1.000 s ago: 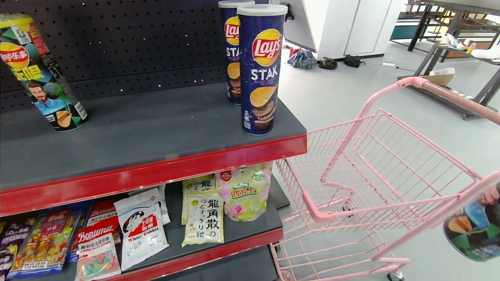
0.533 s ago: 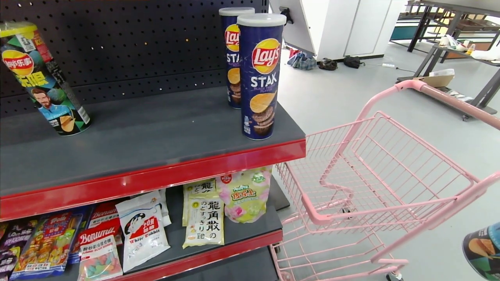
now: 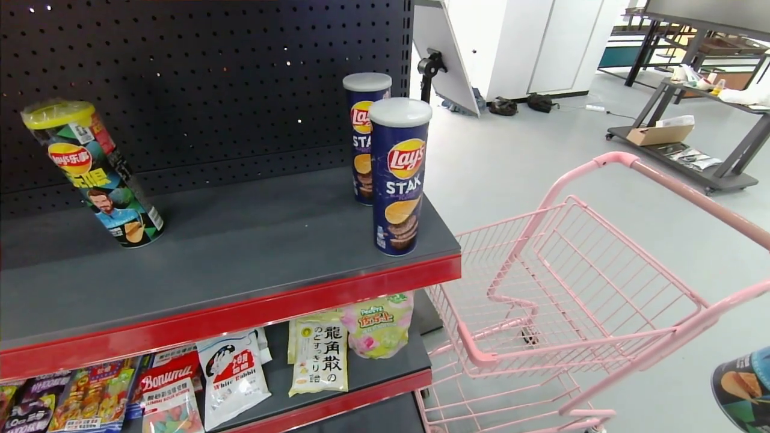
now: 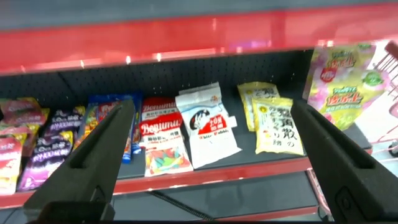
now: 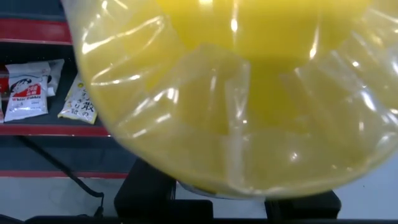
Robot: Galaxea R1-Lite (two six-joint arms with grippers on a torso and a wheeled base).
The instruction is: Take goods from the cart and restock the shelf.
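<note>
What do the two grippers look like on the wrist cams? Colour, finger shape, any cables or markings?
Left gripper: two matte black fingers, broad and flat-faced, tapering to the tips; no markings or cables visible. Right gripper: black, blocky parts show past the yellow-lidded chip can, which hides the rest.

Floor (image 3: 529, 156): smooth pale grey, with dark bags (image 3: 517, 105) lying by the far wall.
Wall: white panels (image 3: 541, 42).
Furniture: dark metal rack (image 3: 722, 174) carrying a cardboard box (image 3: 659, 133).

The upper shelf (image 3: 252, 234) has wide free room between the green can (image 3: 99, 174) at left and the two blue cans (image 3: 399, 180) at its right end.
</note>
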